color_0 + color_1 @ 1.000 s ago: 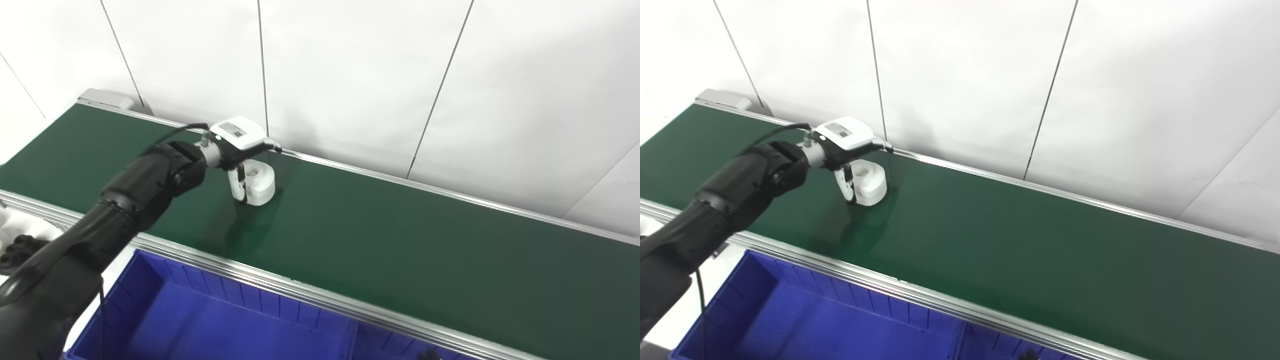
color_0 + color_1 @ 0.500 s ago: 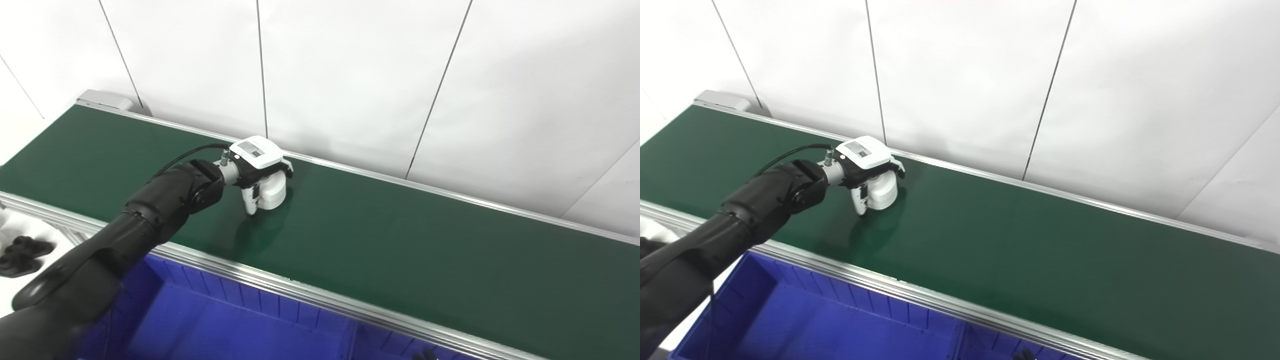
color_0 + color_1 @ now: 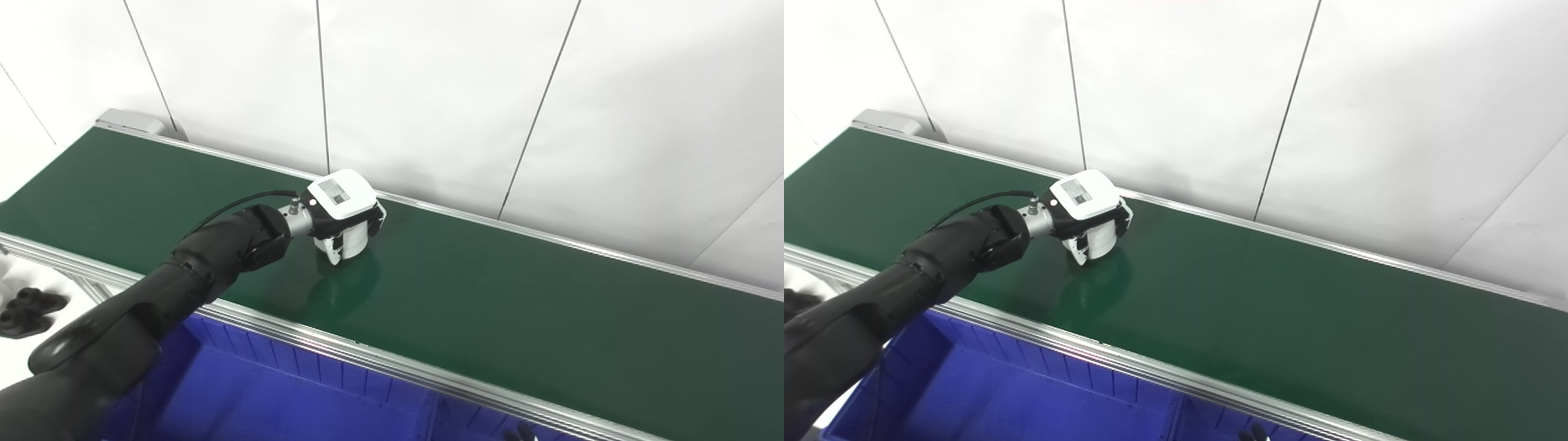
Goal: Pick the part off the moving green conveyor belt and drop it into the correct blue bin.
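Note:
A white round part (image 3: pixel 354 242) stands on the green conveyor belt (image 3: pixel 502 312), near the belt's far rail. My left hand (image 3: pixel 342 210) reaches over it from the left. Its white back covers the part's top, and its fingers (image 3: pixel 377 218) and thumb wrap the part's sides. The part's base looks to be at the belt surface. In the right eye view the hand (image 3: pixel 1085 202) hides most of the part (image 3: pixel 1102 244). Only a dark tip of my right hand (image 3: pixel 519 432) shows at the bottom edge.
A blue bin (image 3: pixel 263 392) sits below the belt's near metal rail (image 3: pixel 380 361), with a divider wall (image 3: pixel 433 413) and another compartment to its right. Black parts (image 3: pixel 24 304) lie at the far left. A white panelled wall runs behind the belt.
The part has travelled right along the belt. My left hand followed it, lowered over it and closed its fingers around it.

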`<control>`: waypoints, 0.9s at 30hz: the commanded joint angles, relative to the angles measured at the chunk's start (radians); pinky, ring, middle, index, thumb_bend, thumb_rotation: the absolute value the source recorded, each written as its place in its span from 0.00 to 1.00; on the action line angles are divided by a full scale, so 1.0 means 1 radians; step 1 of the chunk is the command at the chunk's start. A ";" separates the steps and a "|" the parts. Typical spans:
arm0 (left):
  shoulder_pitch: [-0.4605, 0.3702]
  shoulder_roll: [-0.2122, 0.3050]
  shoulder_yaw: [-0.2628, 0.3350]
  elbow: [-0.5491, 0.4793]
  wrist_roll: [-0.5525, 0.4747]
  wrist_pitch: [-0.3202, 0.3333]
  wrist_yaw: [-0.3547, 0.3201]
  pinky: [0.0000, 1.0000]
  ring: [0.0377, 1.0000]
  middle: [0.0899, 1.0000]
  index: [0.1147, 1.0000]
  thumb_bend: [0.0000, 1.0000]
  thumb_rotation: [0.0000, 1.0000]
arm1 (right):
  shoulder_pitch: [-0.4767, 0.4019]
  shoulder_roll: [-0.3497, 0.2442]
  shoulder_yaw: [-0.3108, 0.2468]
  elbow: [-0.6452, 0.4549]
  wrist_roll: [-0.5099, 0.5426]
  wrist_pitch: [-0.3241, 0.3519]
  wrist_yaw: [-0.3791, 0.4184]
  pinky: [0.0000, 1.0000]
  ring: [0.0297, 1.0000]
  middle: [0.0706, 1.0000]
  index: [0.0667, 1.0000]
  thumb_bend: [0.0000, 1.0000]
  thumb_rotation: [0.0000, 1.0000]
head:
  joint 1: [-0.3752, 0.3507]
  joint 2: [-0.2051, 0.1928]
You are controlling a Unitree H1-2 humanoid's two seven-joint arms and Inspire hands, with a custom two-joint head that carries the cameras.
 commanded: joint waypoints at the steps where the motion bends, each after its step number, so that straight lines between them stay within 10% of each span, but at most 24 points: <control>1: -0.067 0.040 0.015 -0.052 -0.004 0.004 -0.009 0.46 0.43 0.48 0.40 0.50 0.00 | 0.013 0.010 0.006 -0.028 -0.004 -0.047 0.001 1.00 0.94 0.95 1.00 0.91 0.99 | 0.000 0.000; 15: 0.092 0.148 0.191 -0.651 -0.244 -0.015 -0.301 0.38 0.37 0.42 0.48 0.50 0.00 | 0.006 -0.010 -0.001 -0.109 0.023 0.016 0.018 1.00 0.96 0.97 1.00 0.92 1.00 | 0.156 0.137; 27: 0.463 0.187 0.367 -1.039 -0.338 0.044 -0.474 0.37 0.39 0.46 0.44 0.50 0.00 | 0.017 -0.038 -0.012 -0.177 0.058 0.078 0.028 1.00 0.98 1.00 1.00 0.88 1.00 | 0.237 0.190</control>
